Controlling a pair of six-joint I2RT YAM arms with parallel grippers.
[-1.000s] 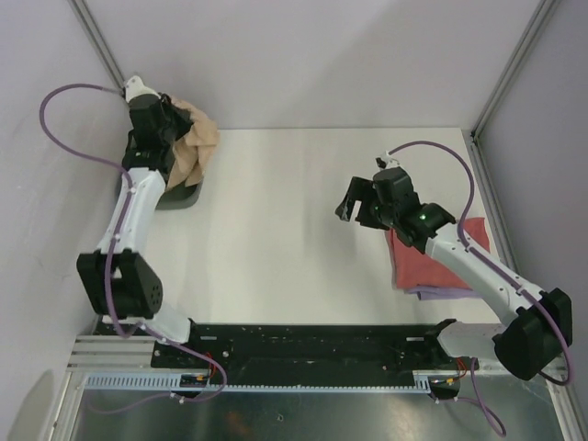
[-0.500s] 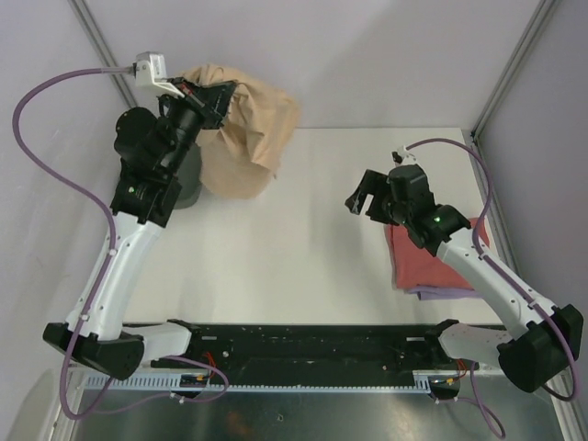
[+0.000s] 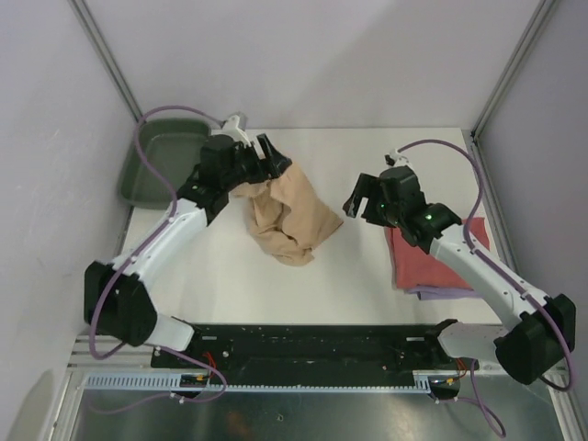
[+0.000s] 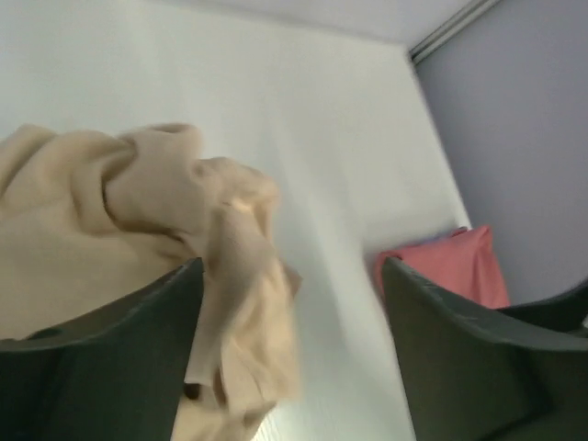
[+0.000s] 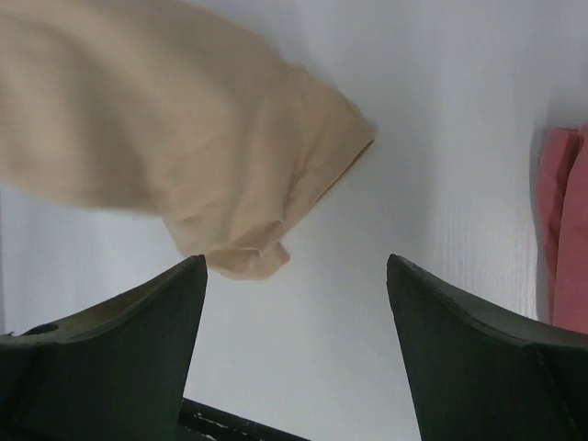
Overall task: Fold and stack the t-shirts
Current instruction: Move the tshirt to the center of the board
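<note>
as the tan shirt (image 3: 289, 219) comes down bunched over mid-table awaiting folding, left gripper (image 3: 271, 161) and right gripper (image 3: 360, 200) flank it, fingers apart.

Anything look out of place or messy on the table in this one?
The tan shirt is coming down crumpled over mid-table, not yet spread or folded. The coral shirt sits folded on the lavender shirt, whose edge peeks out below. Nothing else stands out.

Lavender t-shirt (image 3: 437, 293) mostly under coral t-shirt (image 3: 419, 263) (just its near edge)
</note>
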